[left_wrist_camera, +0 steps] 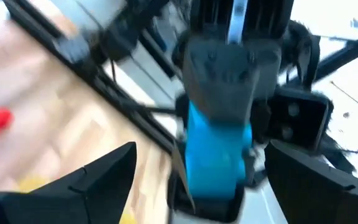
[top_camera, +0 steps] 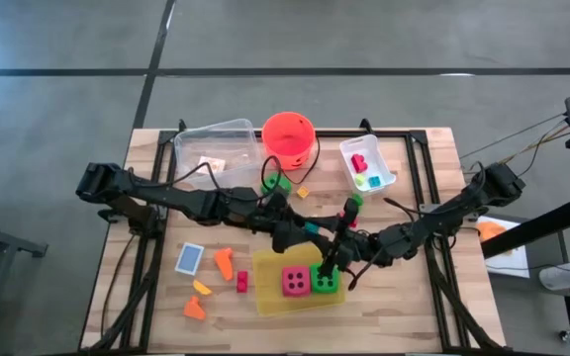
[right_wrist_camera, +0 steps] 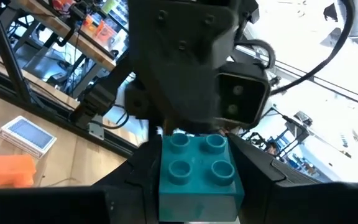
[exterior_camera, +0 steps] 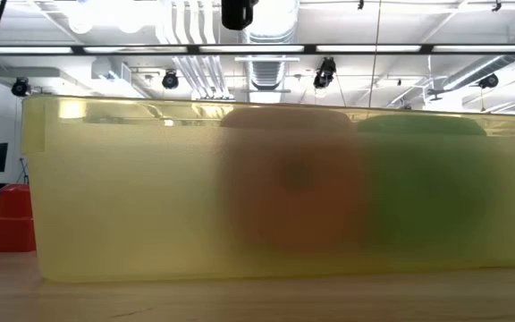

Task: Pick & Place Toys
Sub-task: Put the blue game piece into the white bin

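Observation:
A teal four-stud brick [right_wrist_camera: 197, 168] hangs above the table's middle [top_camera: 311, 227], with my right gripper [right_wrist_camera: 197, 186] shut on it. My left gripper [left_wrist_camera: 202, 155] faces it from the table's left, open, a finger on each side of the brick [left_wrist_camera: 216, 149] without touching it. Just nearer lies the flat yellow tray [top_camera: 270, 297], which holds a pink die [top_camera: 295, 282] and a green die [top_camera: 325, 281]. Another green die [top_camera: 277, 181] rests on the table by the orange-red bucket [top_camera: 288, 133]. The low view shows neither gripper. My right gripper pinches the teal brick by two opposite side walls [right_wrist_camera: 166, 186] between its two fingers. The fingers come roughly level from the table's right. The brick's studded face [right_wrist_camera: 196, 155] is turned toward the wrist camera, and the brick is lifted clear of the table.
A blue card [top_camera: 190, 259], orange shapes [top_camera: 224, 263] and a red brick [top_camera: 241, 282] lie at the near left. A large clear tub [top_camera: 216, 146] stands at the far left. A small clear box [top_camera: 366, 164] with toys stands at the far right.

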